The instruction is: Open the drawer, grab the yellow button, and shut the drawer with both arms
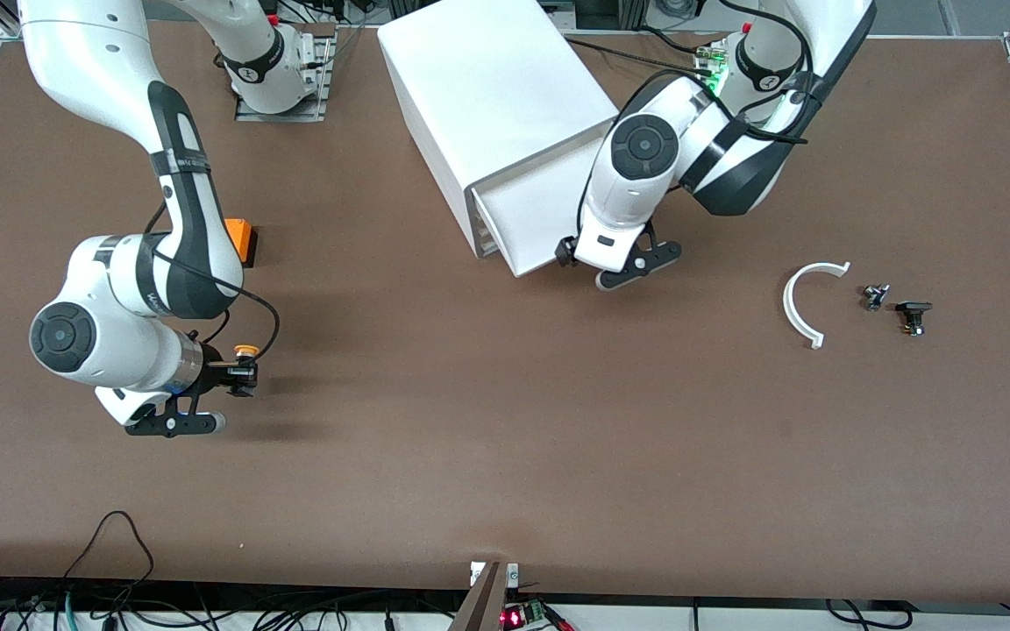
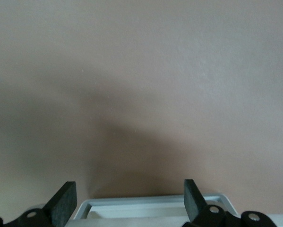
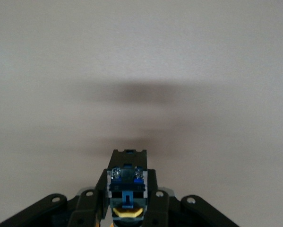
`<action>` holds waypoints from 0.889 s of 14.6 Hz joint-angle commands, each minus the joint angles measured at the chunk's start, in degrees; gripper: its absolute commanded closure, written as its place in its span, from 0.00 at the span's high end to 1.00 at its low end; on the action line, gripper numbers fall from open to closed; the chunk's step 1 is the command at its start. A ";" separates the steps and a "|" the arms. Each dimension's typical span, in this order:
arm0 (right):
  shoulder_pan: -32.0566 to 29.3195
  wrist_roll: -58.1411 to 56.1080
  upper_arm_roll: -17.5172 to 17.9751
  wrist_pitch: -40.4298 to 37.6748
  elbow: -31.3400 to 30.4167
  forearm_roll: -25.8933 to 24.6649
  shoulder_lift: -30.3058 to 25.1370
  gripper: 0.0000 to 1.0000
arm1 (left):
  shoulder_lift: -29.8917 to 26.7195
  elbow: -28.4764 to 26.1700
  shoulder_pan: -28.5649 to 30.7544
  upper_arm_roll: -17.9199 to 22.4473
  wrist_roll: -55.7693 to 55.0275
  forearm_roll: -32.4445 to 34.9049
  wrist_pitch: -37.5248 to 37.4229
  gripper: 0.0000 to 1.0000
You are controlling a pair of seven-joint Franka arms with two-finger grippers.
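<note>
The white cabinet (image 1: 487, 88) stands at the back middle of the table. Its top drawer (image 1: 527, 215) is pulled out toward the front camera. My left gripper (image 1: 577, 256) is at the drawer's front edge, and its fingers are open. In the left wrist view the drawer's white rim (image 2: 150, 204) lies between the open fingers (image 2: 65, 201) of the left gripper (image 2: 129, 198). My right gripper (image 1: 242, 374) is over bare table toward the right arm's end. It is shut on the button (image 1: 246, 352), whose orange-yellow cap shows. The right wrist view shows the button's black-and-blue body (image 3: 127, 182) in the right gripper (image 3: 127, 191).
An orange cube (image 1: 243, 241) sits near the right arm's elbow. A white curved piece (image 1: 801, 305) and two small black parts (image 1: 875, 296) (image 1: 913, 316) lie toward the left arm's end. Cables hang along the table's front edge.
</note>
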 commanded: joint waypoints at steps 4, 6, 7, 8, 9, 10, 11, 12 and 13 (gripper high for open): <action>0.54 -4.50 -0.85 20.04 -16.16 -0.46 -2.43 0.00 | -1.20 -3.54 0.53 -5.51 -1.10 -4.32 0.10 1.00; 0.46 -4.41 -0.76 22.35 -17.49 -0.28 -1.82 0.00 | -1.38 -3.98 0.36 -6.39 -1.10 -4.77 0.01 1.00; 0.46 -4.07 -0.76 22.35 -17.49 -0.20 -1.55 0.00 | -1.29 -4.25 0.71 -7.44 -1.10 -4.77 0.01 1.00; 0.46 -3.80 -0.76 22.35 -17.49 -0.02 -1.11 0.00 | -1.29 -4.60 0.71 -7.63 -1.10 -4.95 0.01 1.00; -0.07 -3.80 -0.76 22.44 -17.23 0.15 -0.76 0.25 | -1.20 -4.69 0.45 -7.63 -1.10 -5.82 0.01 1.00; -0.33 -3.62 -0.76 22.44 -17.14 0.33 -0.76 0.42 | -1.11 -4.69 0.27 -7.63 -1.10 -6.61 0.01 1.00; -0.25 -3.45 -0.76 22.18 -16.88 0.33 -0.76 0.62 | -1.11 -4.69 0.27 -7.63 -1.10 -7.23 0.01 1.00; -0.16 -3.45 -0.76 22.09 -16.53 0.33 -0.93 1.00 | -1.11 -4.77 0.27 -8.06 -1.10 -7.32 -0.08 1.00; -0.07 -3.97 -0.76 21.92 -15.92 0.33 -1.72 1.00 | -1.11 -4.78 0.36 -8.68 -1.10 -7.41 0.01 1.00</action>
